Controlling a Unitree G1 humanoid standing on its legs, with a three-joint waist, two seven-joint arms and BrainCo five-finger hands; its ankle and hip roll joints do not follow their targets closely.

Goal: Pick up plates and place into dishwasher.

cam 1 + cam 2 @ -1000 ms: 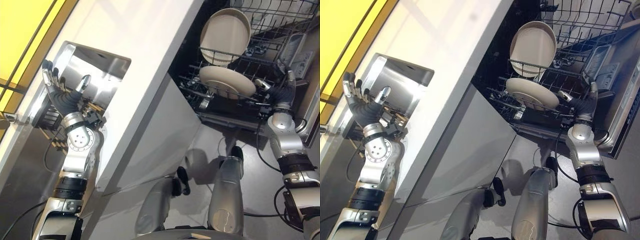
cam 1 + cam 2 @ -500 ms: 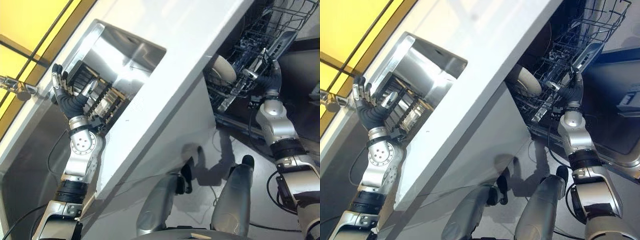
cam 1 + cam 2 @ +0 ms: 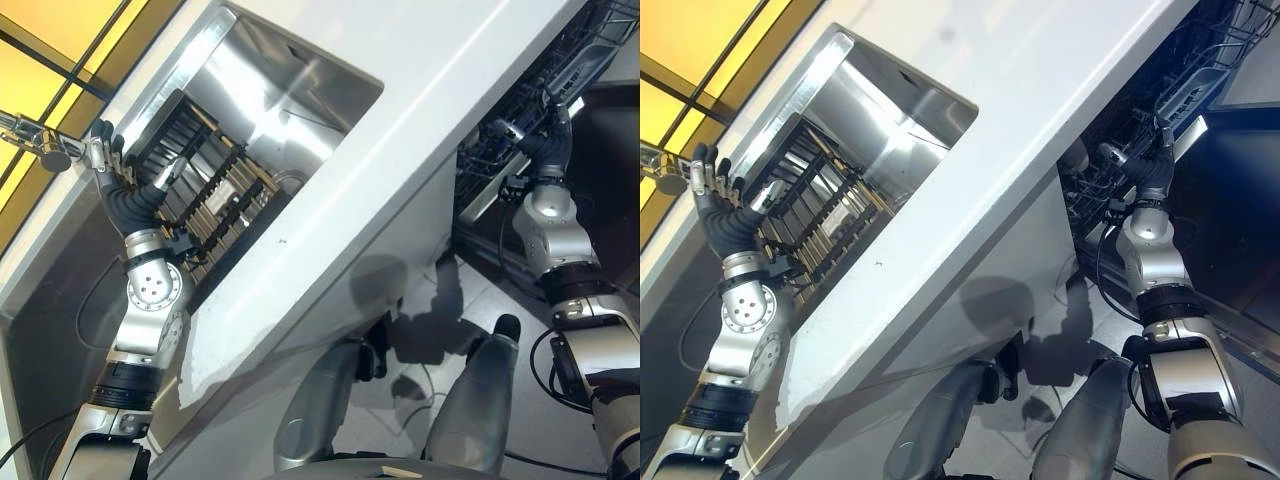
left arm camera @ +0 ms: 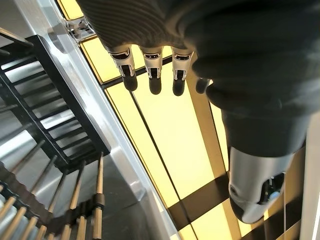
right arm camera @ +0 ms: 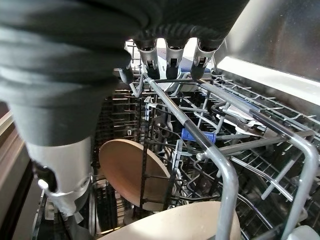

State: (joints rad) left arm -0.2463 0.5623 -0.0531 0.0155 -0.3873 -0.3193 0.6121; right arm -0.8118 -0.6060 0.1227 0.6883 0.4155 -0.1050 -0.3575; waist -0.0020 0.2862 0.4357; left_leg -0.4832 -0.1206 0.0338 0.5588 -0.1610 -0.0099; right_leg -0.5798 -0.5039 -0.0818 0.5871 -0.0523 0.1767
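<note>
While my left robot hand (image 3: 118, 185) hangs with fingers straight and spread, holding nothing, it sits at the far edge of the steel sink (image 3: 300, 85), just beside the black drying rack (image 3: 205, 195) that lies inside that sink. A faucet (image 3: 40, 145) stands just beyond the sink's far rim. Right of the sink runs the white tabletop (image 3: 430, 110). Right of that, my right robot hand (image 3: 1148, 160) reaches into the dishwasher (image 3: 1215, 90), fingers straight and relaxed over the wire rack (image 5: 220, 165), gripping nothing. Two plates (image 5: 131, 172) stand in the rack, below my fingers (image 5: 170, 60).
</note>
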